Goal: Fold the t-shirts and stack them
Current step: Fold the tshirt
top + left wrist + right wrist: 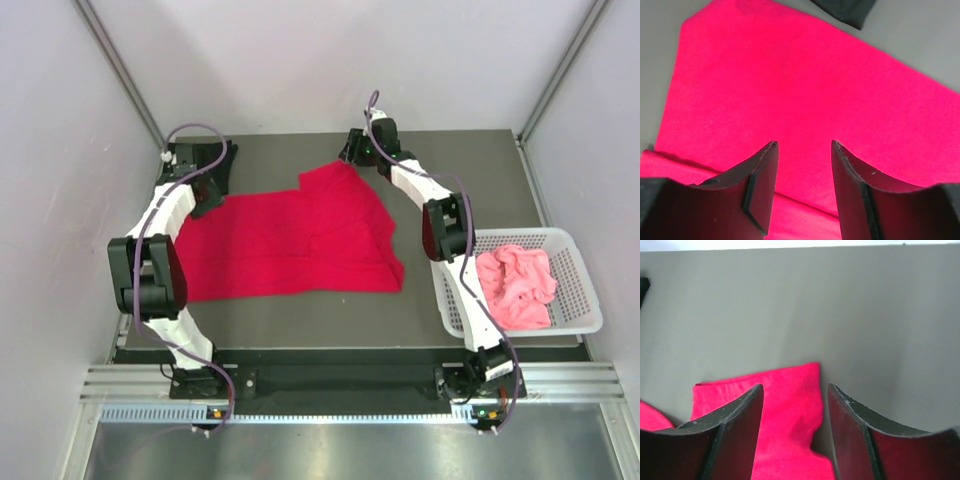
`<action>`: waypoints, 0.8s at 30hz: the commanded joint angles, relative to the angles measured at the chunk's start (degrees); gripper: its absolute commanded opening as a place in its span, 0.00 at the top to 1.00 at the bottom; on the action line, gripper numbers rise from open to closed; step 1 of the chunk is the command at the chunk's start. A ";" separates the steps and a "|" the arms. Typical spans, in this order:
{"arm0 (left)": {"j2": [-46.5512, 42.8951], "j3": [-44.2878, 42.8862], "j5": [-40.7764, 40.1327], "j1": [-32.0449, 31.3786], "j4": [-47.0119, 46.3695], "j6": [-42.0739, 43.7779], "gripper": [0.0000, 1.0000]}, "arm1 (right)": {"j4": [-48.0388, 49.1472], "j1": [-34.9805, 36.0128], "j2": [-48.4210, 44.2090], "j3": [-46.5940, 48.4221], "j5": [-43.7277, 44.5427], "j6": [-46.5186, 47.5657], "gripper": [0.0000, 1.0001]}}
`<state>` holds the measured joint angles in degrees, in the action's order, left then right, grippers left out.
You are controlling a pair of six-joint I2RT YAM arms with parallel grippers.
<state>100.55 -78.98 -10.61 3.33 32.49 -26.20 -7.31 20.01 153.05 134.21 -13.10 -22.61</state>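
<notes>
Red shirt (290,245) lies spread on table (480,180), mid-left, mostly flat; near right corner looks doubled over on itself

Sleeve (790,405) sticks out toward far side, its corner showing under right gripper (794,387)

Right gripper: fingers spread apart, pointing at far edge of table, sleeve corner seen through the gap. Cannot tell whether the tips touch cloth

Left gripper (804,145): over far left part of red shirt, fingers spread, red cloth filling the view beneath them. Contact with cloth unclear

Left edge of red shirt runs close to left arm (150,270)

Pink shirt (515,285) sits bunched in basket (590,300), unfolded, heaped in its middle

Basket at right edge of table, just beside right arm (460,270), well apart from red shirt
</notes>
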 commanded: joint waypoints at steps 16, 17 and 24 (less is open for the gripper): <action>2.80 0.67 10.35 15.83 -6.91 -5.44 0.53 | -3.15 -2.16 -10.67 -9.57 -5.00 2.05 0.48; 3.07 0.67 10.35 16.00 -6.91 -5.71 0.53 | -3.58 -2.26 -10.58 -9.84 -5.44 2.04 0.47; 4.04 0.67 12.37 16.18 -6.74 -6.68 0.53 | -6.04 -2.52 -10.49 -11.08 -8.25 4.42 0.48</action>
<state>104.33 -78.52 0.49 19.31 27.97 -31.86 -12.01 17.85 147.02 123.76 -18.85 -20.32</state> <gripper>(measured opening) 0.471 0.522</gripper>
